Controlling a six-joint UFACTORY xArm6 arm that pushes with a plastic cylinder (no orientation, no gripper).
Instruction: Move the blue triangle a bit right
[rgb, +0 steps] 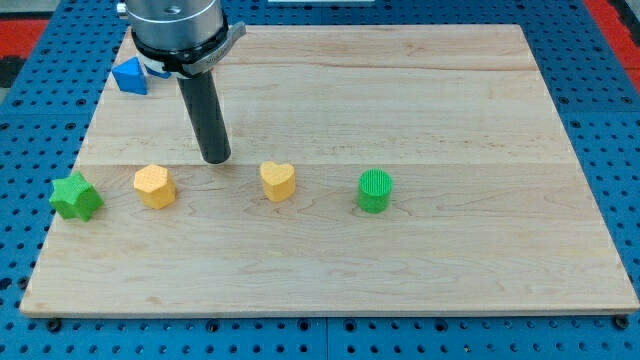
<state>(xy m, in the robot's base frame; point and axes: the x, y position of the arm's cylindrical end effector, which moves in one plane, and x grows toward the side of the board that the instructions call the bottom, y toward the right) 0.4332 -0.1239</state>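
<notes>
The blue triangle (131, 77) lies at the view's top left, near the left edge of the wooden board (420, 100), in full view beside the arm's grey head. My tip (216, 158) rests on the board below and to the right of the blue triangle, well apart from it. It stands between the yellow hexagon (155, 186) and the yellow heart (278, 181), slightly above their row.
A green star (76, 197) sits at the board's left edge. A green cylinder (375, 191) stands right of the yellow heart. Blue pegboard surrounds the board.
</notes>
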